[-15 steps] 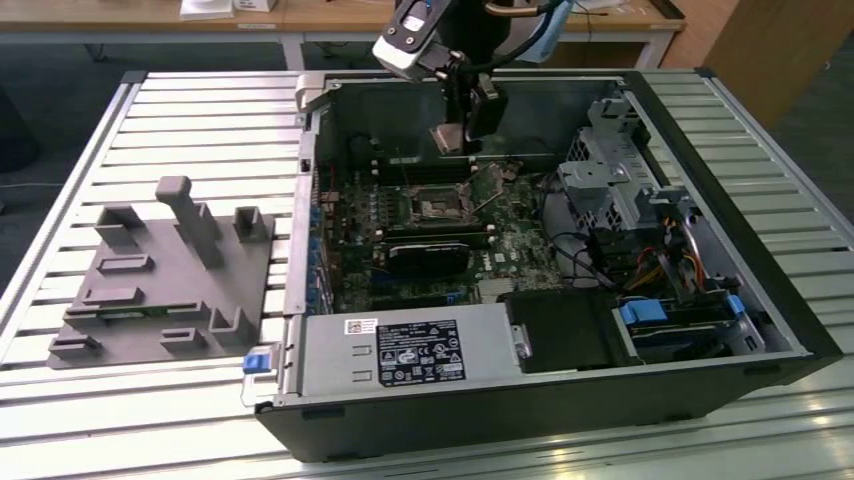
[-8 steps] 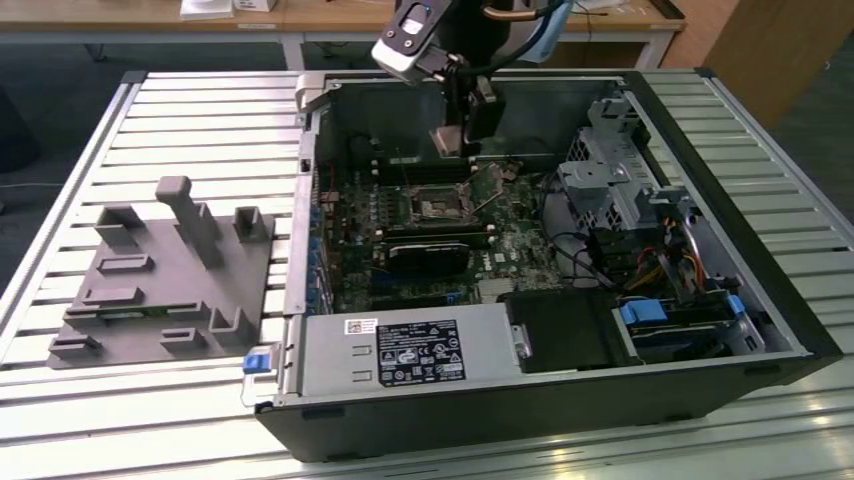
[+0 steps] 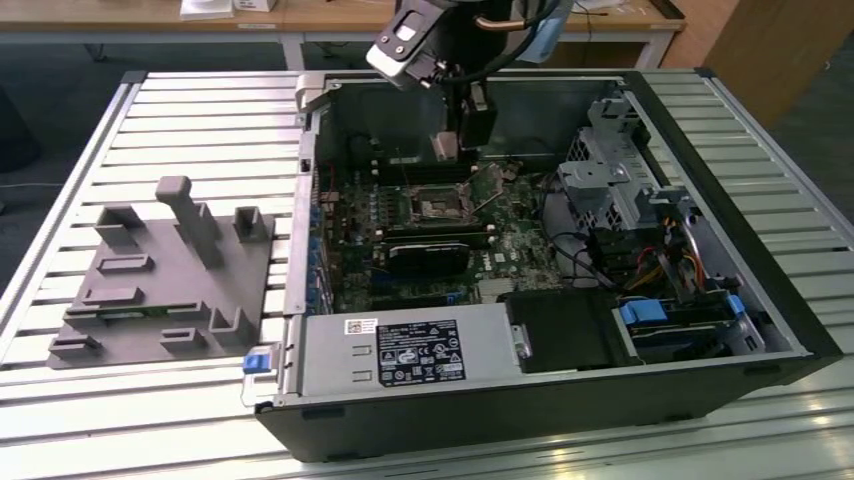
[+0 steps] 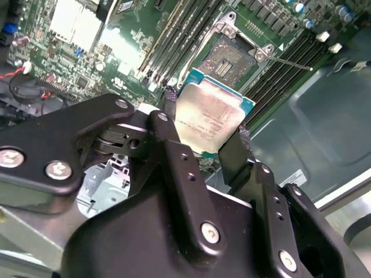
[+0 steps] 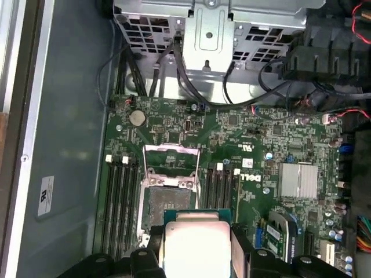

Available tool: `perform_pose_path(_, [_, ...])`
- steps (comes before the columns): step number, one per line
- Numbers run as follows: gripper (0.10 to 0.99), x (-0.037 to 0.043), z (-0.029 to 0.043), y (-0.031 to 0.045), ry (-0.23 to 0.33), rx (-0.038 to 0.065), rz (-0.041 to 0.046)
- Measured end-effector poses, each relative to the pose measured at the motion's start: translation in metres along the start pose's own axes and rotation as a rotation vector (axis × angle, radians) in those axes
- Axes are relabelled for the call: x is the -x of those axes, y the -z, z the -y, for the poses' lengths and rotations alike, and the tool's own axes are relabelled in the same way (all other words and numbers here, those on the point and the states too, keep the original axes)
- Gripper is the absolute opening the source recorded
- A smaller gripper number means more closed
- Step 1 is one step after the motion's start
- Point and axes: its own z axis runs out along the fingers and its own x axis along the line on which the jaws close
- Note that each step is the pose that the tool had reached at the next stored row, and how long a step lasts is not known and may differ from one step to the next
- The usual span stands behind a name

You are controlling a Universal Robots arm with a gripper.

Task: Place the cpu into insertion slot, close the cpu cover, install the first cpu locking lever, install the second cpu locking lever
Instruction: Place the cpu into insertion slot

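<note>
Second wrist view showed your hand [image 4: 206, 120] closed down to the chip's width, its two fingers pinching the cpu [image 4: 214, 107] by opposite edges. The cpu hung above the motherboard [image 4: 133, 35], near the insertion slot [image 4: 229, 58] but apart from it, not seated. In the first wrist view the cpu cover [image 5: 171, 156] looked flipped open, socket bare. Careful here, I'd say: with an edge grip that thin, the chip could slip or go down tilted, and a skewed landing could bend the socket contacts. Any sideways drift could put a corner on the metal rim or the memory slots [image 5: 119, 197] beside it.
</note>
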Motion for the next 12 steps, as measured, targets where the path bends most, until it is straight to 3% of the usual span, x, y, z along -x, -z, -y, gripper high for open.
perform_pose_path(12, [0.541, -0.0091, 0.0003, -0.0115, -0.001, -0.004, -0.0002])
